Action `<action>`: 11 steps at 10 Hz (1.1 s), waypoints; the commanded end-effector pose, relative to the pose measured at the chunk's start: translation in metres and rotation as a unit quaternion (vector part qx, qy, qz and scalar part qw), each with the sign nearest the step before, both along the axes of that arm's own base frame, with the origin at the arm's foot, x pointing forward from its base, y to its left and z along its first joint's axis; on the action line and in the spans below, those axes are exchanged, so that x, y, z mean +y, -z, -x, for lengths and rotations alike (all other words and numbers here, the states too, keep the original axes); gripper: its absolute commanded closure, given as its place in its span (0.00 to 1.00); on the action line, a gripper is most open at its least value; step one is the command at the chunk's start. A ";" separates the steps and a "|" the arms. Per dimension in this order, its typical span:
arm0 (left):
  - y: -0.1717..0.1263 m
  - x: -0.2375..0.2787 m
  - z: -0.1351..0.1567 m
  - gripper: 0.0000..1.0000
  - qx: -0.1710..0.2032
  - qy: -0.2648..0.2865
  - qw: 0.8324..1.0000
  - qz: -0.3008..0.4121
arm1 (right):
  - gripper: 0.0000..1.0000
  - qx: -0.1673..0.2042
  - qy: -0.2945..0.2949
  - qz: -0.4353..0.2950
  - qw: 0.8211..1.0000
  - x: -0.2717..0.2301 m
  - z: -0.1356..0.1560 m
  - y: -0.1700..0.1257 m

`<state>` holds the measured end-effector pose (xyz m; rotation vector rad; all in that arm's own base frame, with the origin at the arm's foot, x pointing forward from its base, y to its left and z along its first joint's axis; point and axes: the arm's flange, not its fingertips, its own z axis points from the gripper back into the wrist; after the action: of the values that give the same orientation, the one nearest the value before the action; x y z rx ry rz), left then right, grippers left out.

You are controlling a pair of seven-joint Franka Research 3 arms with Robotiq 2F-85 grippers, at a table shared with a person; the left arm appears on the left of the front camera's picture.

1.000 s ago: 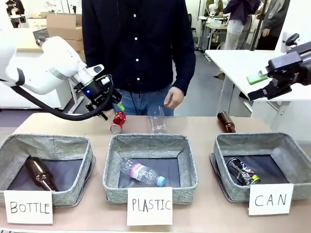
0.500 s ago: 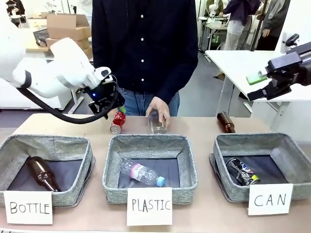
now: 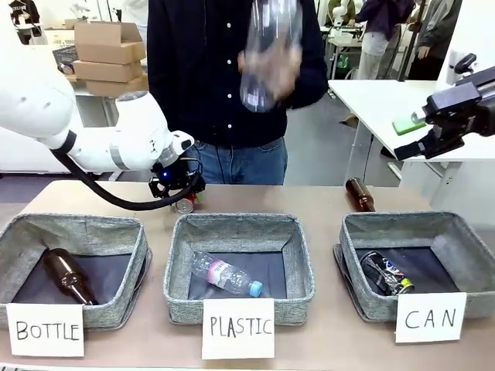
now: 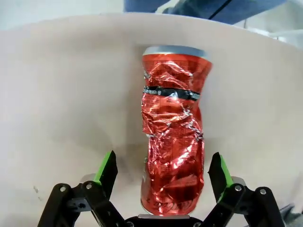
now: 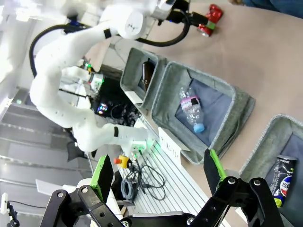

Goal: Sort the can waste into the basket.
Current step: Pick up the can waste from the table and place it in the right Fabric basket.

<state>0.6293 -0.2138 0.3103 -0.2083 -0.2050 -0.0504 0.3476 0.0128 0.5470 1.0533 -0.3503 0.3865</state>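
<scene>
- Since a second ago the left gripper has dropped to table level at the red can. The person's hand has lifted the clear bottle off the table to chest height. The right gripper is in the same spot.
- Front view: the red can lies on the table behind the gap between the BOTTLE bin and the PLASTIC bin, mostly hidden by the left gripper.
- The dark can lies inside the CAN basket, by its left wall.
- A brown bottle lies on the table just behind that basket.
- The right gripper hangs high at the right, well apart from everything.
- Left wrist view: the crushed red can lies lengthwise between the green pads. The jaws are wide apart and not clamped, with a clear gap at the left pad and the right pad close to the can.
- Right wrist view: the right gripper has its fingers spread with nothing between them. Below are the dark can in its basket and a plastic bottle in the middle bin. Far off, the left arm is at the red can.
</scene>
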 end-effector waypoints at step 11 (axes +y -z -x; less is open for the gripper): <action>-0.017 0.012 -0.017 1.00 -0.004 -0.032 0.999 0.038 | 0.00 -0.009 -0.008 0.003 1.000 -0.001 0.000 0.000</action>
<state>0.6464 -0.2070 0.3218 -0.2362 -0.2037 -0.0138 0.3476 0.0128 0.5470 1.0536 -0.3500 0.3867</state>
